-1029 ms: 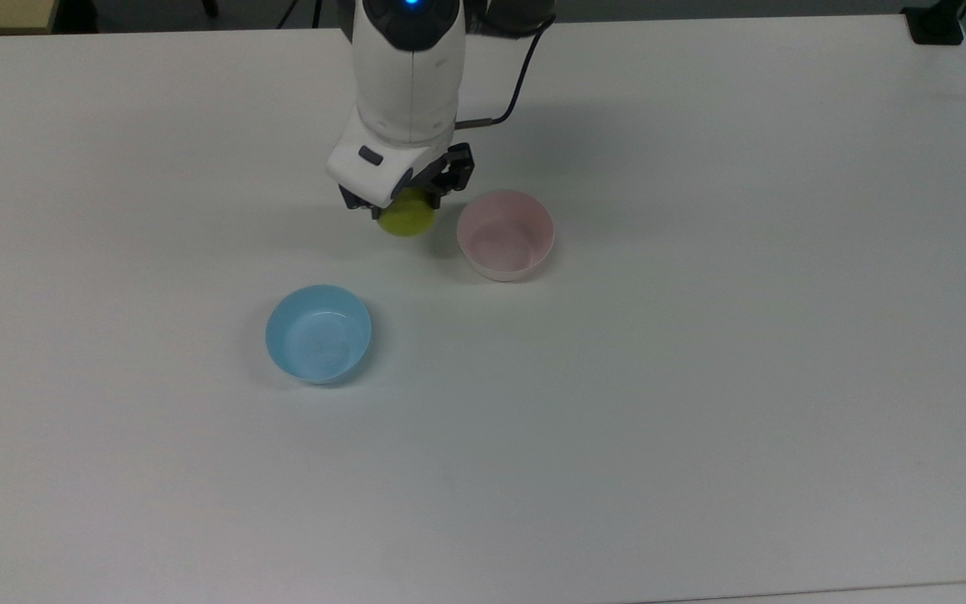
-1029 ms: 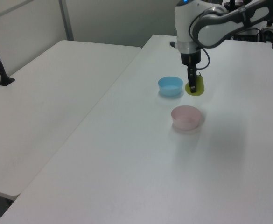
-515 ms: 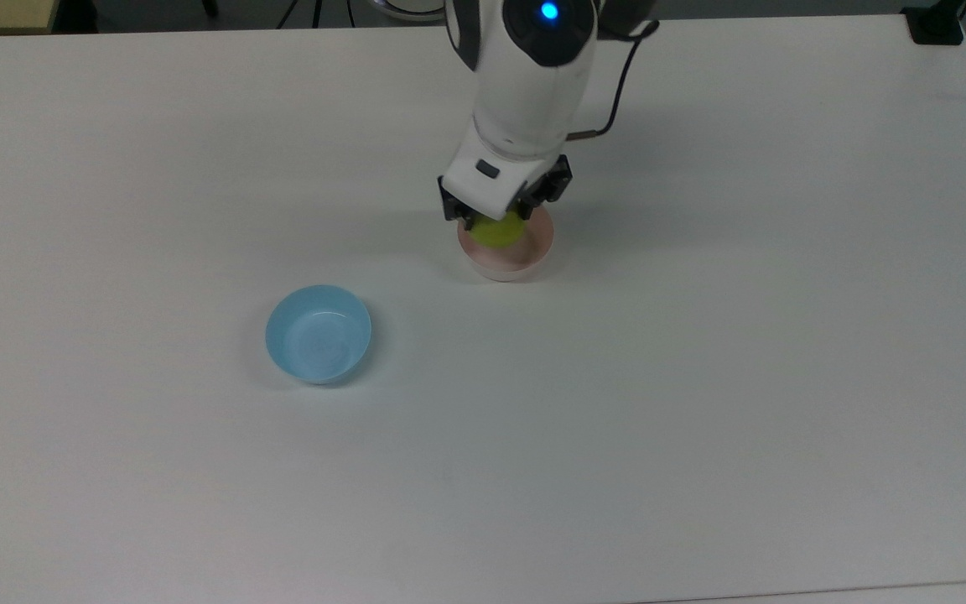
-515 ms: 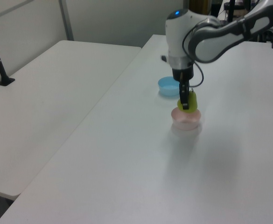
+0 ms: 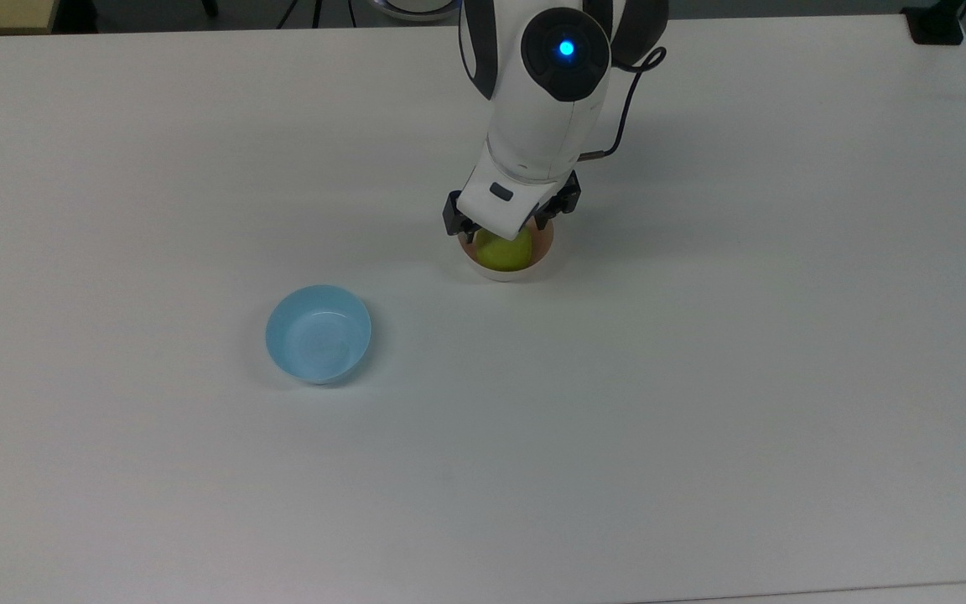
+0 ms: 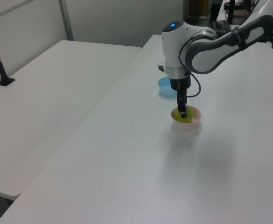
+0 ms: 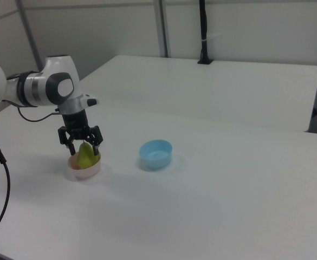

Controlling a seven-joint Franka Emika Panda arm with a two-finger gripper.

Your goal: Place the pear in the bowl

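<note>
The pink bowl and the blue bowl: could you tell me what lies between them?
Nothing: in the top view, only bare white table separates the pink bowl from the blue bowl.

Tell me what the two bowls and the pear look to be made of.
Pink bowl and blue bowl: likely plastic, thin walls, smooth faint sheen. Pear: smooth, evenly yellow-green; real or imitation cannot be told.

The yellow-green pear (image 5: 503, 250) sits upright inside the pale pink bowl (image 5: 543, 258), just above the top view's centre.
</note>
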